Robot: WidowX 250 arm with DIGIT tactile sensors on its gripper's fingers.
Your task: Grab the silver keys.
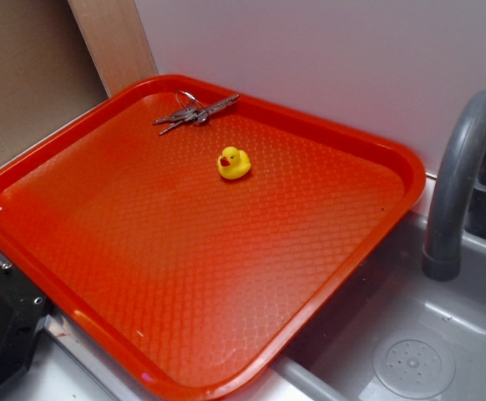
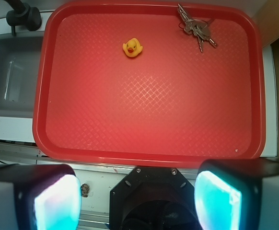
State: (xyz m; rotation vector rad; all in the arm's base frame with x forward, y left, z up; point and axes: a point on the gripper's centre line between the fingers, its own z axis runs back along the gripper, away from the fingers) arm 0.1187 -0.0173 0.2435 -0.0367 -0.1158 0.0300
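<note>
The silver keys [image 1: 194, 111] [image 2: 196, 28] lie flat on a ring near the far rim of the red tray [image 1: 51, 242] [image 2: 144, 155], in its back corner. A yellow rubber duck [image 1: 234, 162] [image 2: 132, 48] sits on the tray a short way from them. In the wrist view my gripper [image 2: 137, 201] hangs high above the tray's near edge, far from the keys. Its jaws stand wide apart and hold nothing. In the exterior view only a black part of the arm [image 1: 1, 326] shows at the lower left, and the fingers are out of view.
A grey sink basin [image 1: 410, 351] [image 2: 10, 81] with a grey faucet [image 1: 464, 175] [image 2: 19, 14] lies beside the tray. A white wall [image 1: 326, 58] rises behind the tray, with a wooden board [image 1: 113, 38] at its left.
</note>
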